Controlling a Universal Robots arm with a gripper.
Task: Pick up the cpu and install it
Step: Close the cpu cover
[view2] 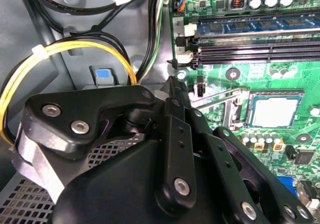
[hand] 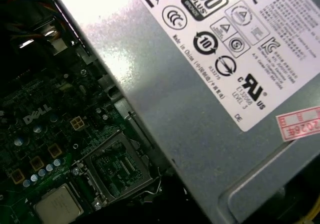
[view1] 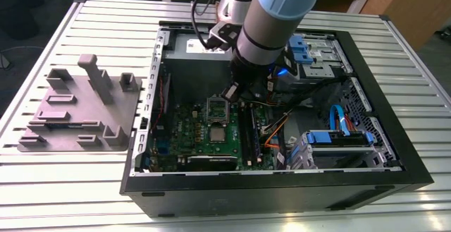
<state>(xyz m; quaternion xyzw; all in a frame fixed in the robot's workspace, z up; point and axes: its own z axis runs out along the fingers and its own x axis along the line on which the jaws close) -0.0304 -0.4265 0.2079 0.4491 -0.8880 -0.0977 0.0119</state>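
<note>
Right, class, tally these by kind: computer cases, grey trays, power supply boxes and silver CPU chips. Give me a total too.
computer case: 1
grey tray: 1
power supply box: 1
cpu: 1
Total: 4

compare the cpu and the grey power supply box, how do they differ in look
Size: the cpu is a small flat square, while the power supply box is far larger.
Surface: the cpu's top is plain, while the power supply box carries a white label full of marks.
Place: the cpu lies flat on the green motherboard, while the power supply box sits at the board's edge.
Both have silver-grey metal faces.
</note>
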